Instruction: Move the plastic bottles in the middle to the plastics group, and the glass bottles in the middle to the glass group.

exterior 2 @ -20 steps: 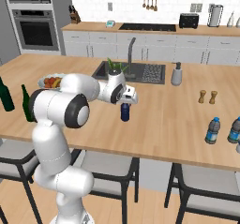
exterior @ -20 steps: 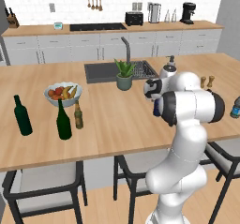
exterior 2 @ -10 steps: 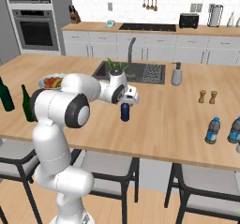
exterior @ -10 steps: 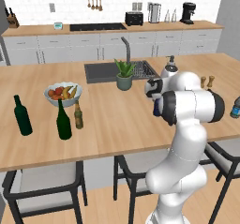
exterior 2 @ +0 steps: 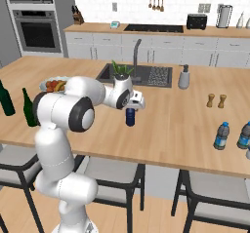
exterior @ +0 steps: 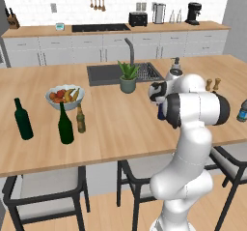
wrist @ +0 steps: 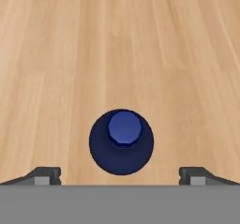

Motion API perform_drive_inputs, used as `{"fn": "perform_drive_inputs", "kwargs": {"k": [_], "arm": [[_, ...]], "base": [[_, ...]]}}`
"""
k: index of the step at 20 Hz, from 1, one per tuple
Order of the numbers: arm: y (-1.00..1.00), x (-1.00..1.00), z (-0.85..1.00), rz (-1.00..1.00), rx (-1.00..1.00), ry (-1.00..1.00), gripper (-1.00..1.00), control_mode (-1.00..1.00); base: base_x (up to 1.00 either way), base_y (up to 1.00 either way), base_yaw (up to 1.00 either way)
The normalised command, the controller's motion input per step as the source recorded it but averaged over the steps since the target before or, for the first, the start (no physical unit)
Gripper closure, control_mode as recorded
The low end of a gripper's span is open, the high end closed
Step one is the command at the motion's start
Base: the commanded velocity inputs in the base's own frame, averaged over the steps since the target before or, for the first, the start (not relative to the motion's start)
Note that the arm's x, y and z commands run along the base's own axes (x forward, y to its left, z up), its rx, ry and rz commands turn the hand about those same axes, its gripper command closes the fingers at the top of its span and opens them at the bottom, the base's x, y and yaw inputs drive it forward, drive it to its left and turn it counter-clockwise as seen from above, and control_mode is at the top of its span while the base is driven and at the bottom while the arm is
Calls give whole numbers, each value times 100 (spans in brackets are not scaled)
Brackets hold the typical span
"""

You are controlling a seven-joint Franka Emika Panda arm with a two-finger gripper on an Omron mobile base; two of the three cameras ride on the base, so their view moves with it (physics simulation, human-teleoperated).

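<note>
The dark-blue plastic bottle (exterior 2: 130,117) stands upright in the middle of the wooden island. My gripper (exterior 2: 132,107) hangs just above it, pointing down, open. From the hand view the bottle's round cap (wrist: 124,127) lies between my two spread fingertips (wrist: 45,175), untouched. The amber glass bottle (exterior: 80,120) stands at the left, beside one green wine bottle (exterior: 65,125) of the glass group; the other wine bottle (exterior: 22,120) is further left. The pale see-through bottles of the plastics group (exterior 2: 221,136) stand at the island's right end.
A fruit bowl (exterior: 65,96) sits behind the wine bottles. A potted plant (exterior: 128,78) stands at the sink (exterior: 108,74). A grey soap dispenser (exterior 2: 184,77) and two wooden shakers (exterior 2: 216,100) are to the right. Stools line the near edge.
</note>
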Motion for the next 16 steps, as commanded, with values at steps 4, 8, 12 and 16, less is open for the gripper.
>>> {"fn": "perform_drive_inputs", "kwargs": {"k": [4,8,12,16], "arm": [[0,1,-9,5,0,0,-100,-100],[0,16,-7,3,0,0,-100,-100],[0,10,-1,3,0,1,-100,-100],[0,4,-12,3,0,0,-100,-100]], "base": [[0,0,0],[0,0,0],[0,0,0],[0,0,0]]}}
